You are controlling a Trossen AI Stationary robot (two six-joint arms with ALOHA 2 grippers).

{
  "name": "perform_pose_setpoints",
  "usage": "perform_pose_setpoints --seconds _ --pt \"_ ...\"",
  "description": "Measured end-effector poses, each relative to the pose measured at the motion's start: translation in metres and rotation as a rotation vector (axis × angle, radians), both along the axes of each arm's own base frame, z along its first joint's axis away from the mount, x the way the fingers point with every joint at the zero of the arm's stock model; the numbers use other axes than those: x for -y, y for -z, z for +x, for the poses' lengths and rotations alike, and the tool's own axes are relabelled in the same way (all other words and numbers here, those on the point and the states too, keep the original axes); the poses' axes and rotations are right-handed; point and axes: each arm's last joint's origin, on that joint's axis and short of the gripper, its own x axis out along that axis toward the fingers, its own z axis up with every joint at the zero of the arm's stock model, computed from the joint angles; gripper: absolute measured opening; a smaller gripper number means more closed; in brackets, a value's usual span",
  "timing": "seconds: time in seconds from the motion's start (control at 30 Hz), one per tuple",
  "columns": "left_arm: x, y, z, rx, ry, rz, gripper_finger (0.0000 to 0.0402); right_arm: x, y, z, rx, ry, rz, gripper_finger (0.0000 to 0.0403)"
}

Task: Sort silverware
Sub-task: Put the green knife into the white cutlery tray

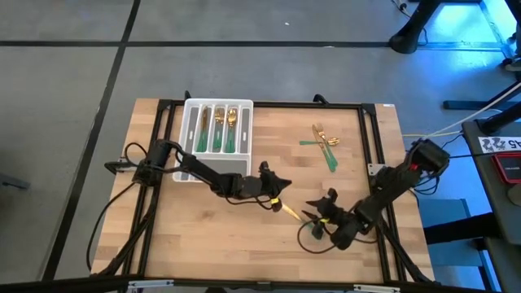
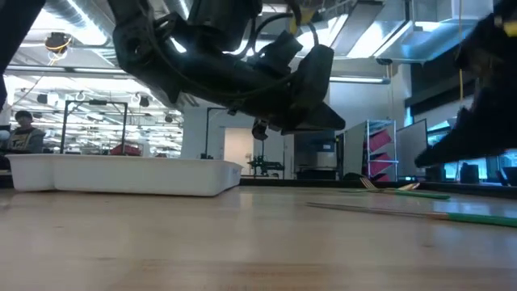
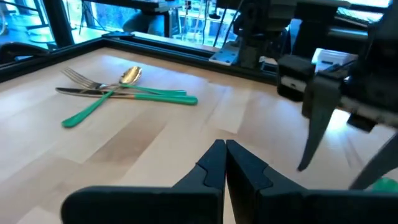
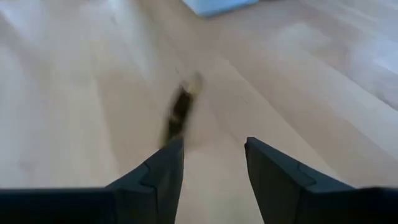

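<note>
A white tray (image 1: 213, 130) at the far left holds several gold-headed, green-handled pieces of silverware (image 1: 218, 129) in its compartments. A few loose pieces (image 1: 324, 143) lie crossed on the wood at the far right, and they also show in the left wrist view (image 3: 124, 93). One more piece (image 1: 290, 211) lies alone on the table near the middle, blurred in the right wrist view (image 4: 180, 115). My left gripper (image 1: 284, 185) is shut and empty, hovering just beyond that piece. My right gripper (image 4: 214, 168) is open over the table, the lone piece just ahead of its fingers.
A black frame (image 1: 370, 138) runs around the wooden tabletop. Bare wood lies between the tray and the loose pieces. The two arms stand close together near the table's near middle, and my right gripper shows in the left wrist view (image 3: 314, 118).
</note>
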Motion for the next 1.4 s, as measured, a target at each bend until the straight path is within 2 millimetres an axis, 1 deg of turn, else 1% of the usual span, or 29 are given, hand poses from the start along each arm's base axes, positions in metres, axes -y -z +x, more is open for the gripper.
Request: perform_pose_setpoints --seconds 0.07,0.17,0.23,0.33,0.37,0.47,0.57,0.63,0.73,0.8,0.87,1.03,1.1,1.17,1.27,1.4 --pt "-0.001 0.001 0.000 -0.008 -0.003 0.002 0.0001 0.002 0.009 0.004 -0.038 0.005 -0.021 0.0179" --pt "-0.003 0.002 0.000 -0.025 -0.006 0.008 0.0001 0.005 0.017 0.010 -0.092 -0.024 0.000 0.0205" --pt "-0.003 0.003 0.000 -0.039 -0.007 0.008 0.0001 0.001 0.022 0.015 -0.121 -0.101 0.008 0.0227" --pt "-0.003 0.005 -0.001 -0.048 -0.006 0.001 0.0001 -0.009 0.025 0.022 -0.100 -0.227 0.000 0.0252" --pt "-0.003 0.004 -0.001 -0.046 -0.007 -0.001 0.0001 -0.010 0.027 0.023 -0.100 -0.253 -0.009 0.0258" --pt "-0.003 0.004 -0.001 -0.044 -0.008 -0.001 0.0001 -0.012 0.032 0.025 -0.088 -0.257 -0.012 0.0263" --pt "-0.003 0.004 -0.001 -0.044 -0.008 -0.002 0.0001 -0.011 0.035 0.025 -0.087 -0.231 -0.023 0.0258" --pt "-0.003 0.005 -0.001 -0.047 -0.008 -0.001 0.0001 -0.010 0.034 0.025 -0.083 -0.217 -0.043 0.0250" --pt "-0.003 0.004 -0.001 -0.051 -0.003 0.016 0.0001 -0.008 0.026 0.023 -0.092 -0.246 -0.110 0.0238" --pt "-0.003 0.004 -0.001 -0.054 0.000 0.027 0.0001 -0.010 0.015 0.026 -0.062 -0.269 -0.109 0.0231" --pt "-0.003 0.004 -0.001 -0.052 0.000 0.023 0.0001 -0.016 0.005 0.030 -0.054 -0.346 -0.086 0.0226" --pt "0.004 0.004 -0.002 -0.053 0.023 0.020 0.0001 -0.031 0.000 0.035 -0.141 -0.653 0.018 0.0217" --pt "0.010 0.004 -0.003 -0.052 0.040 0.019 0.0001 -0.033 0.004 0.033 -0.182 -0.759 -0.012 0.0212" --pt "0.018 0.005 -0.004 -0.053 0.061 0.021 0.0001 -0.035 0.008 0.033 -0.197 -0.817 -0.054 0.0206" --pt "0.027 0.005 -0.006 -0.056 0.084 0.023 0.0001 -0.037 0.015 0.034 -0.203 -0.830 -0.063 0.0198" --pt "0.034 0.005 -0.008 -0.068 0.106 0.039 0.0001 -0.038 0.030 0.035 -0.233 -0.832 -0.077 0.0181"
